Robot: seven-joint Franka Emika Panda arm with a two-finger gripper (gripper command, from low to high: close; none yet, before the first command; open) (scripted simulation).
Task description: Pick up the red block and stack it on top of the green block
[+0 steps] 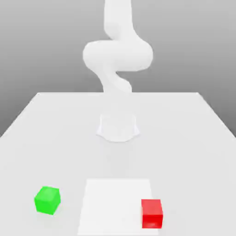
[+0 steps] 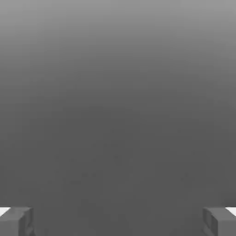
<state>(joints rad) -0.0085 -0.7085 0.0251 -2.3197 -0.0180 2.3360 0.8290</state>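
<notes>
Two cubes near table (image 1: 55,124) front edge: red cube (image 1: 151,213), green cube (image 1: 47,200), well apart. End effector (image 2: 118,221) fingers spread wide, nothing held, so an off-center grab prob knocks red away.

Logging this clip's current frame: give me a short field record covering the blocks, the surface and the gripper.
red block: on the table, exterior view's right, near edge
green block: on the table, exterior view's left, apart from red
stacking: not yet done
table: white, with a lighter square patch between the blocks
gripper: open, nothing between its fingertips
</notes>
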